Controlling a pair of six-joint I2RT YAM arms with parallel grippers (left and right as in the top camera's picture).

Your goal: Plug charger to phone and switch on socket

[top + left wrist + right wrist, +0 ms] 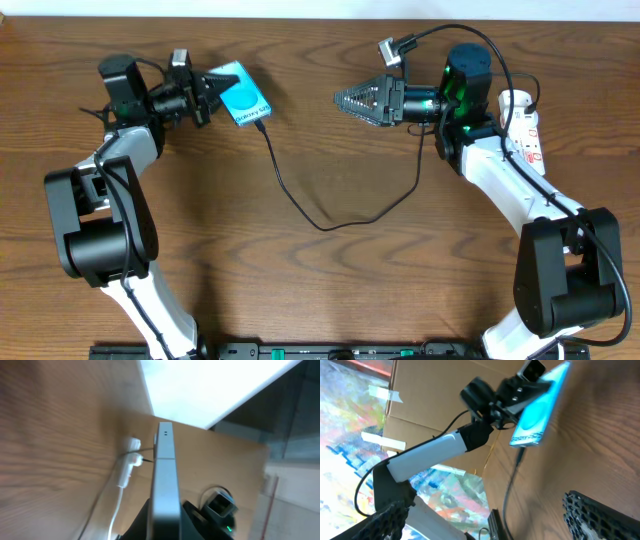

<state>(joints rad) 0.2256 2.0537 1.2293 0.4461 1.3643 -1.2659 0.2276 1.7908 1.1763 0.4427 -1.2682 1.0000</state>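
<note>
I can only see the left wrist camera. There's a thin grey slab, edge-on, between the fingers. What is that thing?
Observer: That's the phone. Overhead, its bright cyan screen faces up, and the left gripper clamps one end.
Operator: Is anything connected to it?
Observer: The right wrist view shows the thin black charger running up to the phone's lower end.
Operator: What's the other arm doing?
Observer: Overhead, the right gripper is open and empty, pointing toward the phone with bare table between them.
</note>
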